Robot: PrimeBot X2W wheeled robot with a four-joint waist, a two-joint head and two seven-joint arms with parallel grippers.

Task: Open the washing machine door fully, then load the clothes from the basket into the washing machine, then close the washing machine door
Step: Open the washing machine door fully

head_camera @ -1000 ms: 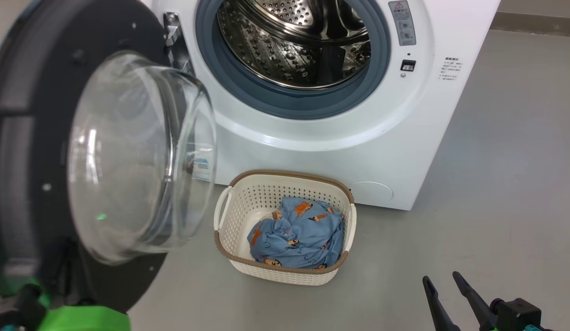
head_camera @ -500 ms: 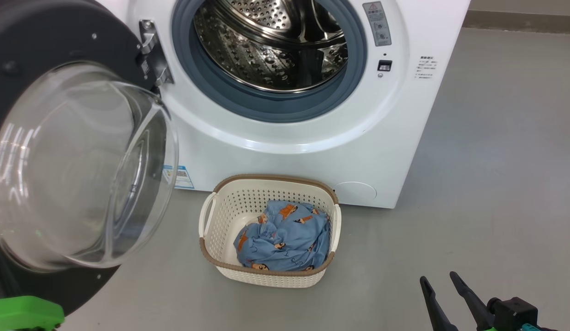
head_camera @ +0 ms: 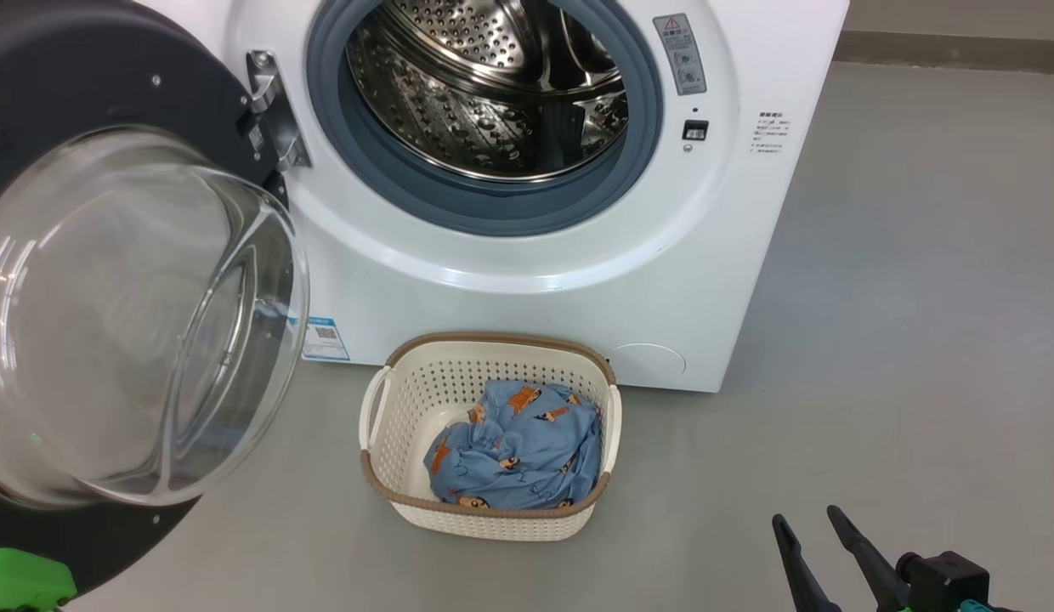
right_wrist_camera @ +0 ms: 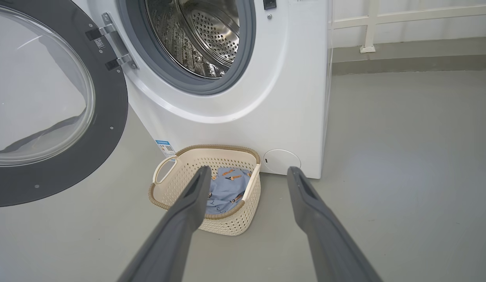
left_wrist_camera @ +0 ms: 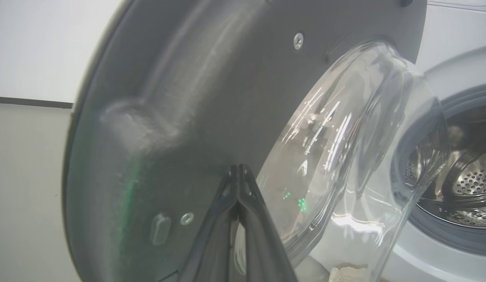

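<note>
Left wrist view has the left gripper (left_wrist_camera: 238,168) pinched shut with nothing between its two dark fingers, which meet at the tips. Directly ahead of those tips is the dark grey inner face of the washing machine door (left_wrist_camera: 168,98); whether they actually touch it I cannot tell. The door's glass bowl (left_wrist_camera: 345,137) bulges just to the right of the fingers, and further right, beyond the glass, the steel drum (left_wrist_camera: 474,184) shows. In the head view the right gripper (head_camera: 806,518) hangs low over the grey floor (head_camera: 875,340), its fingers spread apart and empty. The right wrist view confirms this, with the right gripper (right_wrist_camera: 249,170) at its widest. The basket (right_wrist_camera: 227,223) stands on the floor ahead of it, nearer the left finger, which overlaps the near rim in that view though the gripper is well apart from it. The clothes (right_wrist_camera: 225,188) lie bunched inside the basket, blue with orange figures. Beyond the basket, further ahead of the right gripper, rises the washing machine (right_wrist_camera: 243,117), its drum mouth uncovered. The door swings out well to the gripper's left, hung on its hinge (head_camera: 268,110). A blue label sticker (head_camera: 323,338) sits low on the machine's front, left of the basket.
</note>
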